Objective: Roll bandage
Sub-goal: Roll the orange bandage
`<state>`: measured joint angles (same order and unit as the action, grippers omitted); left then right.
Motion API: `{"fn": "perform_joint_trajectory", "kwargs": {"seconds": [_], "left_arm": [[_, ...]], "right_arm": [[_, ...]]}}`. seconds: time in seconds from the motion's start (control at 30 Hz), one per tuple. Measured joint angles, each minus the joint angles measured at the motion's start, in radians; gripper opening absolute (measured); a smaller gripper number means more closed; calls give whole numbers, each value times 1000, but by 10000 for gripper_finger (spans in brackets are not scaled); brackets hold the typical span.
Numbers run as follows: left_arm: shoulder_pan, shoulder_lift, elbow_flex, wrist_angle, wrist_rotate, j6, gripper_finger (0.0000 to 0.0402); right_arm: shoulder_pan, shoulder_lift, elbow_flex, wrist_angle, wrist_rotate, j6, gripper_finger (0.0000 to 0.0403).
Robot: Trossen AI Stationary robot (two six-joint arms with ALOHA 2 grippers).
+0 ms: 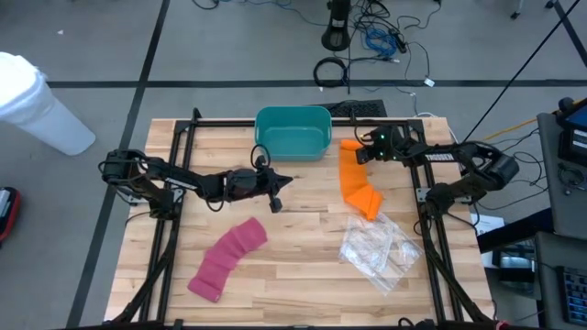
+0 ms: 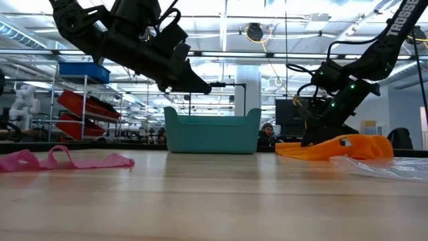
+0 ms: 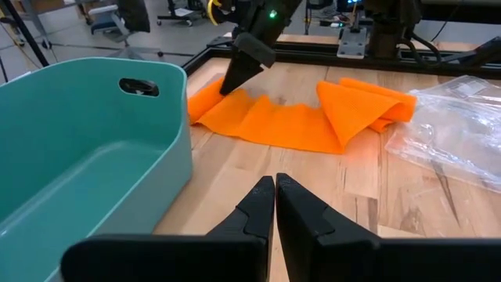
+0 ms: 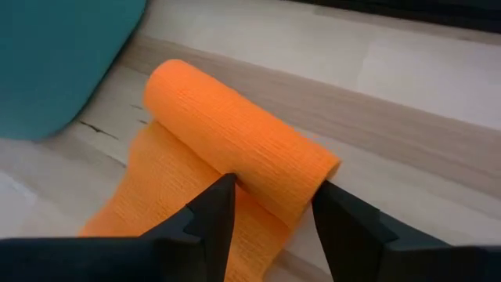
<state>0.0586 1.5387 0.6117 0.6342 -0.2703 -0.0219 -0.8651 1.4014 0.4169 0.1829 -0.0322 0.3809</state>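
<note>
An orange bandage (image 1: 356, 188) lies on the right half of the table, its far end wound into a roll (image 4: 235, 125) beside the teal bin (image 1: 292, 131). The unrolled tail (image 3: 297, 121) runs toward the near edge and ends in a crumpled fold. My right gripper (image 1: 360, 151) stands at the roll, closing on it. A pink bandage (image 1: 229, 257) lies flat and unrolled at the near left. My left gripper (image 1: 286, 181) hovers shut over the table's middle, holding nothing. My right gripper has one end of the orange roll (image 4: 301, 184) between its two fingers (image 4: 211, 211), not yet pinched. The fingers slant down onto it from the table's right. The roll rests on the table, on top of its own unrolled tail (image 4: 156, 196).
A clear plastic bag (image 1: 376, 247) lies at the near right, next to the orange tail's crumpled end. The teal bin stands at the far middle, close to the roll. Black frame rails (image 1: 174, 183) run along both sides of the table.
</note>
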Motion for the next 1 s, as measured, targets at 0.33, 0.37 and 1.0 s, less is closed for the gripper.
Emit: {"fn": "perform_joint_trajectory", "kwargs": {"seconds": [0.33,0.37,1.0], "left_arm": [[0,0,0,-4,0,0,22],[0,0,0,-9,0,0,22],[0,0,10,105,0,145,22]], "right_arm": [[0,80,0,110,-2,-33,75],[0,80,0,109,-2,-47,64],[90,-458,0,-245,-98,-471,1]]}}
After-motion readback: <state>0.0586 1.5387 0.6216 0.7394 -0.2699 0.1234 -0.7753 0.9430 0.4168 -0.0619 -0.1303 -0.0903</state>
